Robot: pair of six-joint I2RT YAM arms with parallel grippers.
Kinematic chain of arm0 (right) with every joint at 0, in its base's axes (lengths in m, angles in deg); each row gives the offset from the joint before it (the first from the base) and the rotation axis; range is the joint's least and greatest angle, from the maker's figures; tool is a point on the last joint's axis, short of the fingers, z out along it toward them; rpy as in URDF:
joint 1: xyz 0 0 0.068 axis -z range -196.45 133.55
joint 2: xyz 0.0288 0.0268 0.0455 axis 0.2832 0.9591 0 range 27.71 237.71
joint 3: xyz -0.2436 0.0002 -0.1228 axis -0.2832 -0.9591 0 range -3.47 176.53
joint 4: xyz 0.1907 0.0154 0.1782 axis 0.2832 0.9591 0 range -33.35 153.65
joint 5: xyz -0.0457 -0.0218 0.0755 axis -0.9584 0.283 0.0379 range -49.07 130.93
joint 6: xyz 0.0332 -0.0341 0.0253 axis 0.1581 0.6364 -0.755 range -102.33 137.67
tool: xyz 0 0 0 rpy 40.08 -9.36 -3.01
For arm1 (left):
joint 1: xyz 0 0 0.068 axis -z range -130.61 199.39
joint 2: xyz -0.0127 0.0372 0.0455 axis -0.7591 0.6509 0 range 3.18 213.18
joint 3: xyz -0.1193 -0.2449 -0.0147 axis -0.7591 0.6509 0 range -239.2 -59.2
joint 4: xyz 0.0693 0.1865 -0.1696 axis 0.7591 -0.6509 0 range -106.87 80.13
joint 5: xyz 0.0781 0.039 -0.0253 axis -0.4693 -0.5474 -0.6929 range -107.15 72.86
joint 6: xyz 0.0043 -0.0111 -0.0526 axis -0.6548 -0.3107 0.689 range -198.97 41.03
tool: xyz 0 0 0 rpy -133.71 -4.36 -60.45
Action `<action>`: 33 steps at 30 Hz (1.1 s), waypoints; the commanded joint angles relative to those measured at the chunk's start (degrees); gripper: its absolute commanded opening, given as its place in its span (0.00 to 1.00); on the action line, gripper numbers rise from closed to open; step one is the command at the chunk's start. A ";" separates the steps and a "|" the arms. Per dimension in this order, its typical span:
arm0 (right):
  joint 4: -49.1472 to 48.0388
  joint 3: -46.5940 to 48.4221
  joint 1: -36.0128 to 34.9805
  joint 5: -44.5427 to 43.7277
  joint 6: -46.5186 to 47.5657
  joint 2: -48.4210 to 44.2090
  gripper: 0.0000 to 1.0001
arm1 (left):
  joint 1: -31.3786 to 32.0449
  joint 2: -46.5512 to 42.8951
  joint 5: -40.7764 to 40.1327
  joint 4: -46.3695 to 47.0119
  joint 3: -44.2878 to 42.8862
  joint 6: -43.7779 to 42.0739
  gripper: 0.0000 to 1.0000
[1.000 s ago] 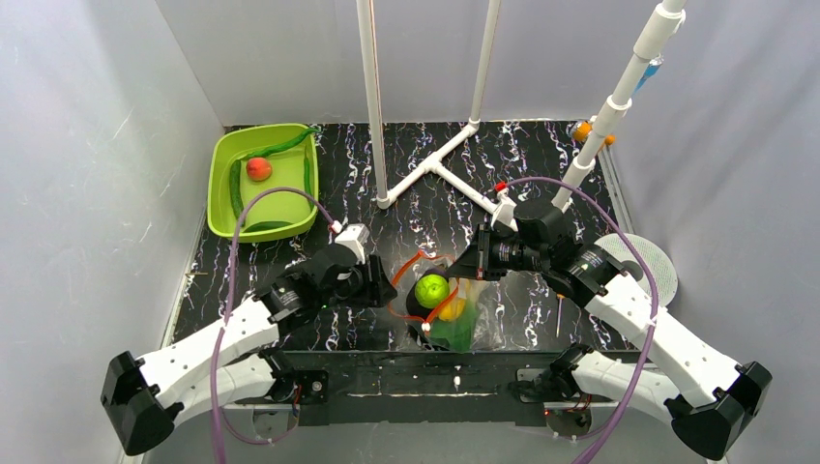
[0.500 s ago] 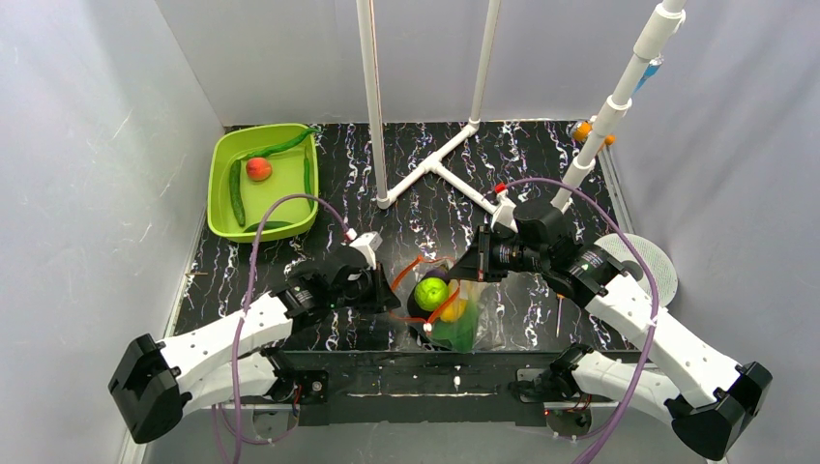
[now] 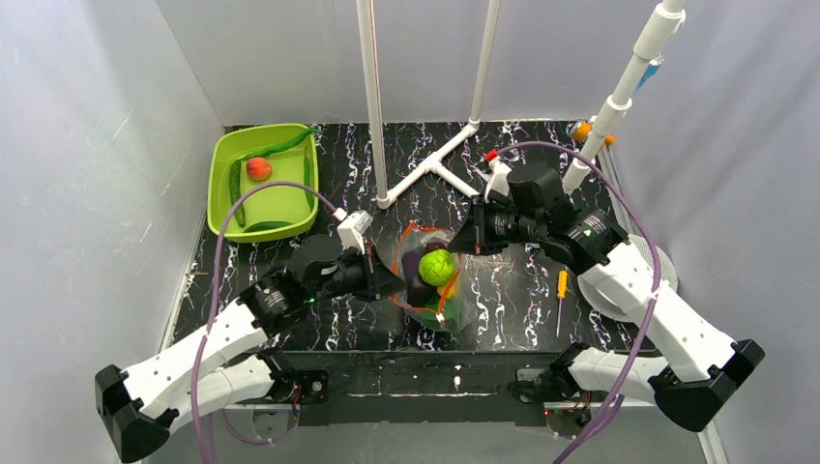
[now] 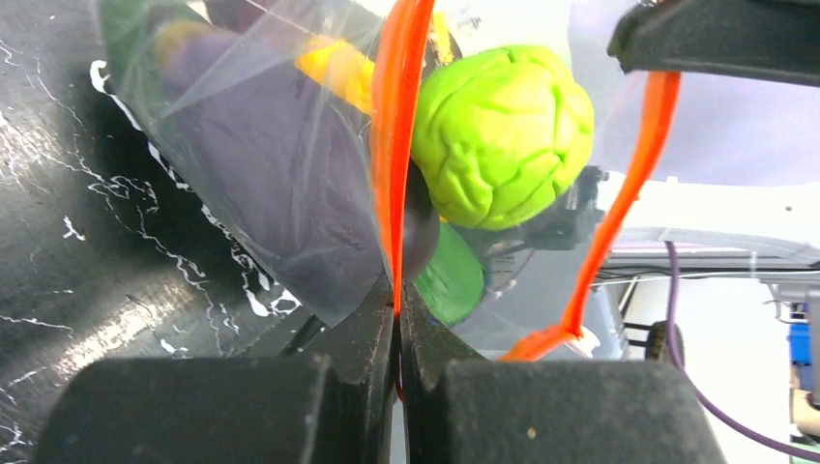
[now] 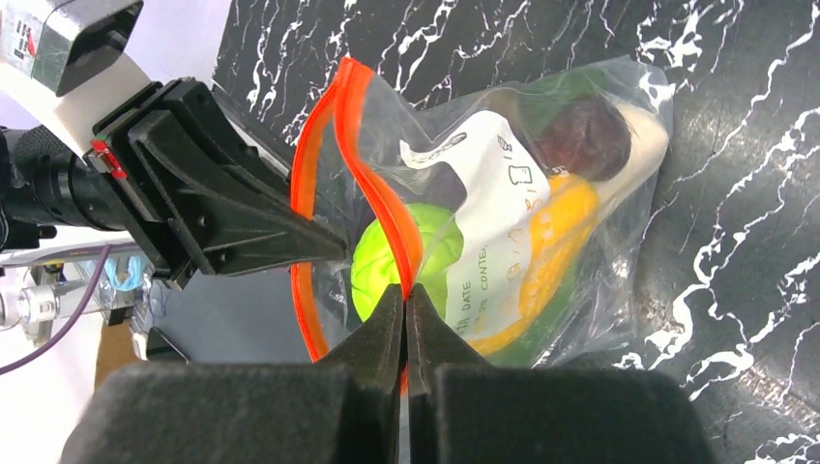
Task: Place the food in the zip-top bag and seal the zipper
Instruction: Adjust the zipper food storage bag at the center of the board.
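Note:
The clear zip-top bag (image 3: pixel 430 290) hangs lifted between both grippers, its mouth held open. Inside are the round lime-green fruit (image 3: pixel 436 267), the dark purple eggplant (image 5: pixel 586 133), a yellow piece (image 5: pixel 556 242) and a green piece (image 4: pixel 447 280). My left gripper (image 3: pixel 395 282) is shut on one side of the red-orange zipper (image 4: pixel 404 116). My right gripper (image 3: pixel 458 242) is shut on the other zipper side (image 5: pixel 382 208). The red-orange fruit (image 3: pixel 257 168) and long green pods (image 3: pixel 237 189) lie in the green bin (image 3: pixel 220 215) at the far left.
White pipe frame (image 3: pixel 430 166) stands at the back centre, with a slanted pipe (image 3: pixel 619 92) at the back right. An orange-handled screwdriver (image 3: pixel 561 290) lies right of the bag. A white round disc (image 3: pixel 663 266) sits at the right edge.
Both grippers have lifted the bag off the table and moved it away from the near edge; the mouth is pulled wider. The screwdriver now shows uncovered.

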 commanded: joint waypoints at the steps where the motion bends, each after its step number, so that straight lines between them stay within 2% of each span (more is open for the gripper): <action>1: 0.17 4.26 0.08 3.14 2.37 1.90 0.01 | 0.54 -4.69 0.38 -1.24 1.26 6.57 0.00; 6: -2.33 -1.50 0.08 0.24 2.10 2.39 0.04 | 0.76 -9.39 -5.04 -1.45 7.70 13.30 0.00; 9: 2.15 1.00 0.08 -2.14 3.93 5.48 0.03 | 0.74 -10.41 -2.41 7.77 11.08 16.50 0.00; 12: 8.89 8.39 0.07 -6.30 6.72 8.55 0.03 | 0.73 -9.40 0.70 12.61 8.27 16.24 0.00; 16: 11.31 15.03 0.08 -7.95 8.37 8.44 0.05 | 0.74 -7.68 2.38 6.60 -0.35 12.24 0.00; 19: 7.83 12.85 0.08 -5.21 7.47 7.49 0.08 | 0.73 -6.91 1.91 4.95 -1.08 12.40 0.00; 23: 2.21 5.36 0.08 -1.47 4.83 8.75 0.08 | 0.73 -6.39 0.59 5.59 4.67 18.83 0.00; 27: -1.60 1.99 -1.12 3.20 3.00 9.99 0.07 | 0.73 -8.78 -3.68 8.57 9.57 24.00 0.00; 31: -4.73 3.12 -4.00 4.18 2.01 9.06 0.07 | 0.73 -7.56 -6.12 7.33 7.34 24.18 0.00; 33: -6.02 4.22 -5.70 5.82 0.82 9.27 0.08 | 0.73 -4.87 -4.91 8.43 4.92 23.22 0.00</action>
